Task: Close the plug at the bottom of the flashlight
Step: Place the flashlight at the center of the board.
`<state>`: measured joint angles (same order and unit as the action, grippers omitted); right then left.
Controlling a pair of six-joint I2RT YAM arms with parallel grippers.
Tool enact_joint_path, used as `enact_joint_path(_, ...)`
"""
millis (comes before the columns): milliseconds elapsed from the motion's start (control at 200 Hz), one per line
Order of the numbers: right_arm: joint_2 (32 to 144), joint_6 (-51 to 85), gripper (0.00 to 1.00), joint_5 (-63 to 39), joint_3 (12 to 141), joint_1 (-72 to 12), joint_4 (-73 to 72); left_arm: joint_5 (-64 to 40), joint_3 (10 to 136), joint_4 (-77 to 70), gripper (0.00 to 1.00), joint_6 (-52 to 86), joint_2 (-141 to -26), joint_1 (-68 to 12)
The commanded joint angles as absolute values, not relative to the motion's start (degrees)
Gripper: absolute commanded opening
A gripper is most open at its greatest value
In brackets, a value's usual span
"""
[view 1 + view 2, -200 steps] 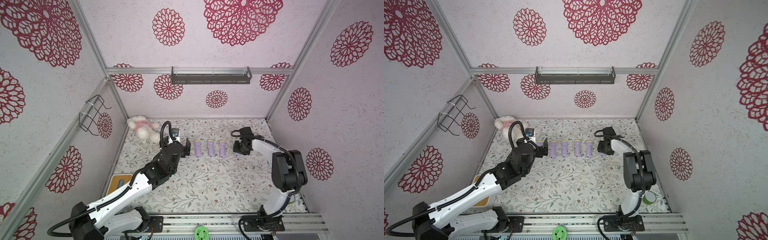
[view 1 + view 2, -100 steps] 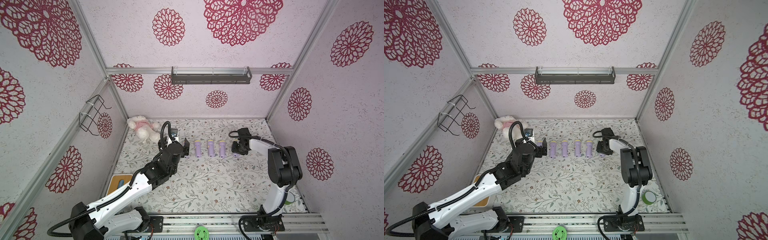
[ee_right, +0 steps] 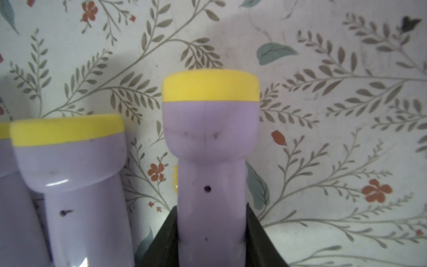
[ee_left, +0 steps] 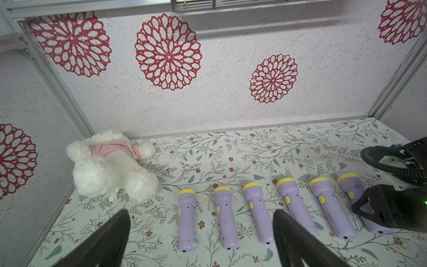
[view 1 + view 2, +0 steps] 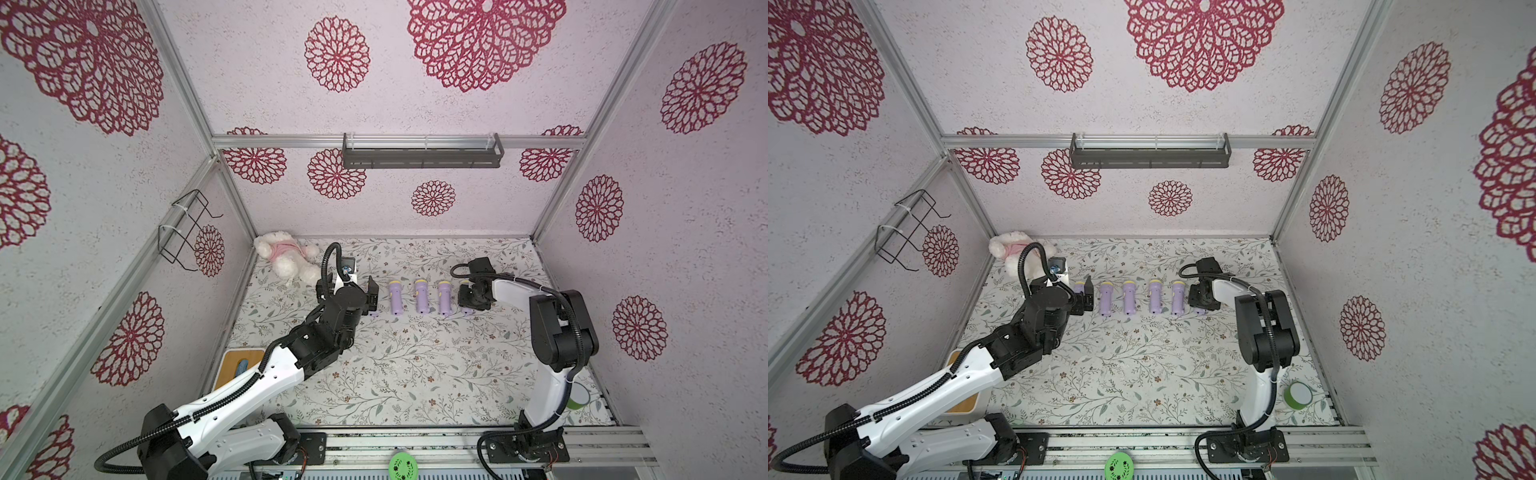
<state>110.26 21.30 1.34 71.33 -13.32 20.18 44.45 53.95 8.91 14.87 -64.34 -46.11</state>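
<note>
Several purple flashlights with yellow heads lie side by side in a row on the floral table [image 5: 415, 365]. My right gripper [image 3: 211, 231] is shut on the body of the rightmost flashlight [image 3: 210, 161], low over the table; both top views show this gripper [image 5: 471, 299] [image 5: 1202, 299]. The flashlight's bottom end [image 5: 466, 311] pokes out beneath the gripper, and I cannot make out its plug. My left gripper [image 4: 201, 215] is open and empty above the left end of the row [image 4: 187, 219], its fingers [image 4: 284, 231] wide apart.
A white plush toy [image 5: 286, 259] lies at the back left corner. A wooden-topped tray [image 5: 241, 365] sits at the front left and a green tape roll [image 5: 1298, 392] at the front right. A wire basket [image 5: 187, 232] and a shelf [image 5: 422, 153] hang on the walls.
The right gripper has drifted slightly left. The right arm's elbow has swung a little towards the back, with its gripper still shut on the flashlight. The left gripper stays open.
</note>
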Motion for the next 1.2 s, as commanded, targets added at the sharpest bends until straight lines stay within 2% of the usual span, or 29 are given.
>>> enact_joint_path(0,110.3,19.6,0.0,3.8,71.5,-14.0,19.5,45.9,55.5,9.3,0.97,16.1,-64.2,-45.8)
enact_joint_path(390,111.7,20.2,0.0,4.0,70.4,-14.7,19.5,45.8,55.7,9.4,0.97,16.0,-64.9,-45.8)
enact_joint_path(661,111.0,20.3,0.26,3.7,70.3,-14.7,19.6,46.4,56.0,9.7,0.97,15.3,-65.4,-45.8)
enact_joint_path(1196,108.9,20.9,0.52,3.3,70.4,-14.7,20.3,47.0,56.2,9.8,0.97,14.4,-66.1,-46.2)
